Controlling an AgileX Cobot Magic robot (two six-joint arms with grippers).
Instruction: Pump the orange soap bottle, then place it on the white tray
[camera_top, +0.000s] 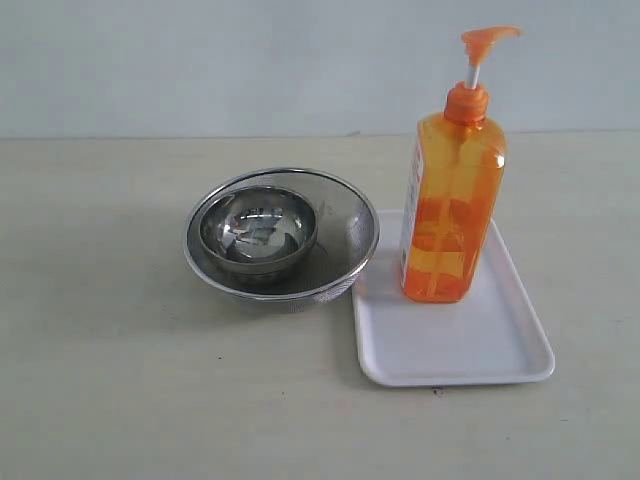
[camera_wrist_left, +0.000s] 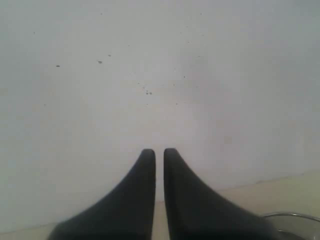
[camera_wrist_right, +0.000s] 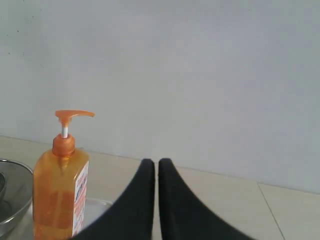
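As exterior alone shows, bottle on tray

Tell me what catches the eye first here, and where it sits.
The orange soap bottle stands upright on the white tray, near its middle. Just left of the tray, a small steel bowl nests inside a larger steel bowl.

Soft, even light; the orange soap bottle glows through; glints in the steel bowls; wrist views hazy.
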